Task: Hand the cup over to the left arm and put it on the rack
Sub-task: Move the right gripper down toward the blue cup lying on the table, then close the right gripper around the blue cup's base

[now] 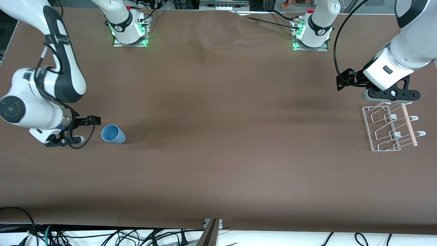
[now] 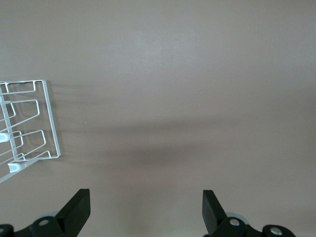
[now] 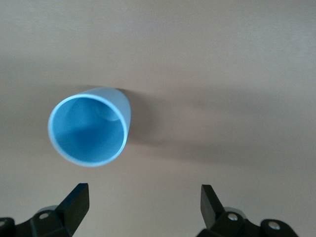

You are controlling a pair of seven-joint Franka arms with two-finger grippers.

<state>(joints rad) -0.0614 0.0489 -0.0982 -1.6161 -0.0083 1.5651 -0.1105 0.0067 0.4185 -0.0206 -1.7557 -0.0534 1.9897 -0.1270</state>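
Observation:
The light-blue cup (image 1: 113, 134) stands mouth up on the brown table near the right arm's end. In the right wrist view the cup (image 3: 91, 127) shows its open mouth, ahead of the fingers and off to one side. My right gripper (image 1: 84, 122) hovers low beside the cup, open and empty (image 3: 143, 205). The white wire rack (image 1: 392, 128) with its wooden rod (image 1: 409, 124) sits at the left arm's end. My left gripper (image 1: 392, 96) hovers high above the rack's edge that is farther from the front camera, open and empty (image 2: 146, 210). A corner of the rack (image 2: 29, 123) shows in the left wrist view.
The right arm's base (image 1: 129, 30) and the left arm's base (image 1: 312, 34) stand along the table edge farthest from the front camera. Cables (image 1: 102, 235) hang below the table's nearest edge. Bare brown table lies between the cup and the rack.

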